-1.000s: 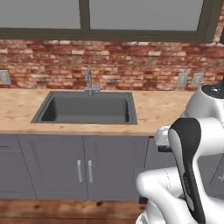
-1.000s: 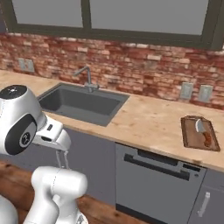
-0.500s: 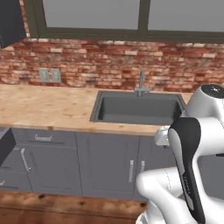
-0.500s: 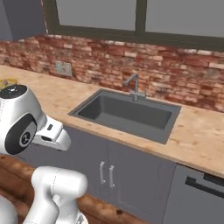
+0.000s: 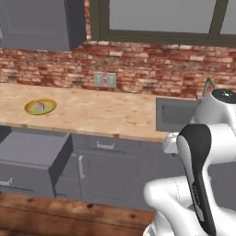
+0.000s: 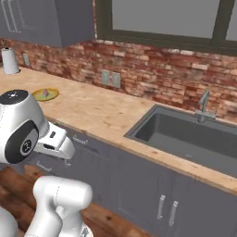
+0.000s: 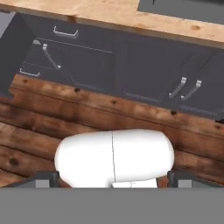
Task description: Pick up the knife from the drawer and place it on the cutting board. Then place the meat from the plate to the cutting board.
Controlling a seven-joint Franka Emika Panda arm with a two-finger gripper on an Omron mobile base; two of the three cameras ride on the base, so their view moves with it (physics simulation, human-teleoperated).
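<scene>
Left base view: the plate [image 5: 40,106] sits at the left of the wooden counter [image 5: 106,113], the pinkish meat [image 5: 41,105] resting on it. The drawer [image 5: 32,161] stands pulled out at lower left, its floor bare where visible; its near end is cut off by the frame edge.

Right base view: the plate [image 6: 45,94] shows small at middle left, near a paper towel roll [image 6: 9,60] in the upper left corner; the sink [image 6: 190,136] lies at right.

Hand view: my gripper [image 7: 113,180] points down at cabinet fronts and plank floor, fingertips at the lower corners, spread wide and holding nothing.

The meat looks soft, slick and light, so I judge it best pinched across its narrow sides. Its texture is too small to read.
</scene>
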